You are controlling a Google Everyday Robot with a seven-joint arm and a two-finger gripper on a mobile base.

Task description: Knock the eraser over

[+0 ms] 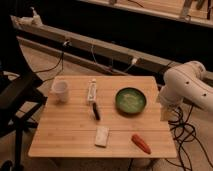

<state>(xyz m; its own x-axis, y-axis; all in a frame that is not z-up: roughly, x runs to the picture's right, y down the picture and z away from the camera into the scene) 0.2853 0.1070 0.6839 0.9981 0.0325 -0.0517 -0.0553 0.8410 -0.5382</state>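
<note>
The eraser, taken here to be the pale rectangular block, sits near the front edge of the wooden worktop, roughly midway along it. It lies flat, its broad face up. Expect it to be light, with some give and a grippy surface, and in no danger of breaking. It should slide at a modest push rather than tip. No grasp is called for: a low push would probably only scoot it across the wood.

Just behind it lies a black pen, and to its right, close to the front edge, an orange-red carrot-like thing. Further back stand a green bowl, a slim white object and, at the far left, a white cup.

The hand hangs off the worktop's right edge, below the bulky white arm, well apart from the eraser and nearest to the bowl. You cannot tell how far open it is. It appears to hold nothing and touches none of the things laid out. Your reach runs leftward and toward the front, past the carrot-like thing, so mind that on the way in.
</note>
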